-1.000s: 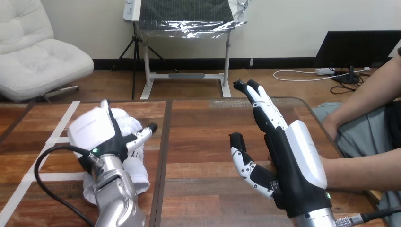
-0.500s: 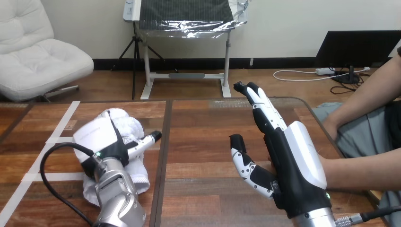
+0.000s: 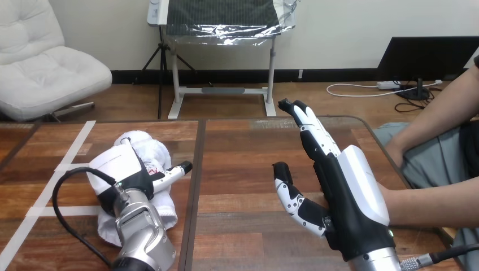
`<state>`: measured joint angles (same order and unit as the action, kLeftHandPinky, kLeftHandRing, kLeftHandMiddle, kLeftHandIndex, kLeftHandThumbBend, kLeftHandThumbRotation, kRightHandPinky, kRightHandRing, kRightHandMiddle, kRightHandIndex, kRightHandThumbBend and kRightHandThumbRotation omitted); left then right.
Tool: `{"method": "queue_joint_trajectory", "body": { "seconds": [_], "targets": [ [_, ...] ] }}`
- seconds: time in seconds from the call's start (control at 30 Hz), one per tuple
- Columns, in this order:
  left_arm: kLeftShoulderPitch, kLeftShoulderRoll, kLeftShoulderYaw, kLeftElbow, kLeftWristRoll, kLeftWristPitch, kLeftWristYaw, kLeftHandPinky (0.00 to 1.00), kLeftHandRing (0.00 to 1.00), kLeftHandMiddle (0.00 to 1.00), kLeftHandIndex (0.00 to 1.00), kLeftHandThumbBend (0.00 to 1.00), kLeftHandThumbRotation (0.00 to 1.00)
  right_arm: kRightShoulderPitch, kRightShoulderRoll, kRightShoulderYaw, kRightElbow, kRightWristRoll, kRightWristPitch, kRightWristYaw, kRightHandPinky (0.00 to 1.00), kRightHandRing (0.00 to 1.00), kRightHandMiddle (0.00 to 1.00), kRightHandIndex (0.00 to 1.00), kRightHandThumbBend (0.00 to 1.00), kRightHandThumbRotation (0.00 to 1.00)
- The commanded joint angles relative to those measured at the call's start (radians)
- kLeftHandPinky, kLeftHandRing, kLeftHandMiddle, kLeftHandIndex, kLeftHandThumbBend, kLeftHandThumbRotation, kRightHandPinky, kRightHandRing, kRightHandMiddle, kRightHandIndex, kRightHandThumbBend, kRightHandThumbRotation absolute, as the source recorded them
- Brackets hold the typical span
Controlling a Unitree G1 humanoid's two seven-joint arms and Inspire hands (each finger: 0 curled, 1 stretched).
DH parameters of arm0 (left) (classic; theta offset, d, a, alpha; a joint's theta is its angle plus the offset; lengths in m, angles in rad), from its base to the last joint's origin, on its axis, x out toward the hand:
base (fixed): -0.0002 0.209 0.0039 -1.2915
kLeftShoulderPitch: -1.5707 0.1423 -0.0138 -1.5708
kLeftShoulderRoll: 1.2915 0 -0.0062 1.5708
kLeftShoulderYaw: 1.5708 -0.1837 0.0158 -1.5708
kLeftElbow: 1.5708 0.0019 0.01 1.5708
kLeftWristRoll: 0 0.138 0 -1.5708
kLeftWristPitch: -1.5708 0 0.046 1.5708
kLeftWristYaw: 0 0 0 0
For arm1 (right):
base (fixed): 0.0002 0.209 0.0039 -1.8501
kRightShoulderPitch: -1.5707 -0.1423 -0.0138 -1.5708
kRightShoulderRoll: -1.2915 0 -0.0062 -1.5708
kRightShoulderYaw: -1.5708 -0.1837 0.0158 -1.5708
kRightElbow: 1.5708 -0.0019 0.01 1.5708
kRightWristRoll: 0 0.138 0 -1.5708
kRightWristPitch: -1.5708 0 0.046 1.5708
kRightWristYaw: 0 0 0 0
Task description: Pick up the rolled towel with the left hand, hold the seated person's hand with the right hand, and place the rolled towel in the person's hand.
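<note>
White rolled terry-cloth towel (image 3: pixel 144 148): lies on the left part of the brown wooden plank table (image 3: pixel 243 158), well apart from the receiving point; judged not yet lifted, given the cloth's lower end flat on the wood.

Black-and-white left hand (image 3: pixel 121 169): sits on top of the towel, white back shell toward the camera, covering the roll's left side and middle; placed so, presumably, to take the roll from above; grasp hidden by the shell, so cannot tell whether closed on the cloth or merely resting; recorded as undetermined.

Black-and-white right hand (image 3: pixel 339 186): stands on edge over the table's right part, palm turned leftward, fingers (image 3: pixel 313 132) straight and pointing away, thumb spread low and apart; open, nothing seen in its grip.

Person's bare forearm (image 3: pixel 429 206): enters from the right edge and runs in behind the right hand's shell.

Person's hand (image 3: pixel 323 199): mostly hidden behind or under the robot palm, a sliver showing on the palm side near the thumb; just beside or against that palm, contact not confirmable; no curl round it seen, so not logged as held.

Judged reason for this posture: an open cradle set alongside the person's hand, ready to steady it for delivery.

Judged stage: pickup in hand; holding and placing outstanding.

Risk noted: unwinding or sagging of the loose roll if taken by one end; a grasp across the middle advised before any lift.
</note>
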<state>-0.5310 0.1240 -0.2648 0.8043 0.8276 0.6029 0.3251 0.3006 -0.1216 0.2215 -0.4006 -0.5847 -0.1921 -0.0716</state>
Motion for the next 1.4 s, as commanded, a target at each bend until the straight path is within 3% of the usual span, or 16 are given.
{"method": "queue_joint_trajectory", "body": {
  "seconds": [0.0,0.43,0.73,1.0,1.13,1.37],
  "targets": [
    [-0.064,0.017,-0.029,0.053,-0.006,0.008,0.027,0.91,0.92,0.95,0.96,1.00,0.93,-0.045,-0.004,-0.020,-0.060,0.008,-0.005,0.000,1.00,1.00,1.00,0.95,0.12,0.00],
    [-0.071,0.021,-0.051,0.118,-0.030,0.023,0.037,0.97,0.94,0.96,0.96,1.00,0.94,-0.041,-0.012,-0.025,-0.063,0.002,-0.007,0.001,1.00,1.00,1.00,0.95,0.14,0.00],
    [-0.077,0.022,-0.071,0.154,-0.049,0.041,0.038,0.95,0.93,0.96,0.97,1.00,0.94,-0.038,-0.015,-0.027,-0.067,0.004,-0.005,0.009,1.00,1.00,1.00,0.94,0.15,0.00],
    [-0.083,0.024,-0.089,0.178,-0.058,0.049,0.037,0.86,0.87,0.92,0.94,0.99,0.88,-0.039,-0.016,-0.029,-0.066,0.000,-0.013,0.008,1.00,1.00,1.00,0.94,0.16,0.00],
    [-0.101,0.028,-0.134,0.209,-0.036,0.080,-0.009,0.77,0.80,0.85,0.92,0.98,0.87,-0.037,-0.014,-0.030,-0.069,0.007,-0.011,0.012,1.00,1.00,1.00,0.94,0.16,0.00],
    [-0.117,0.028,-0.150,0.199,-0.052,0.116,-0.073,0.61,0.61,0.67,0.85,0.87,0.74,-0.034,-0.014,-0.032,-0.072,0.011,-0.012,0.015,1.00,1.00,1.00,0.93,0.16,0.00]
  ]
}}
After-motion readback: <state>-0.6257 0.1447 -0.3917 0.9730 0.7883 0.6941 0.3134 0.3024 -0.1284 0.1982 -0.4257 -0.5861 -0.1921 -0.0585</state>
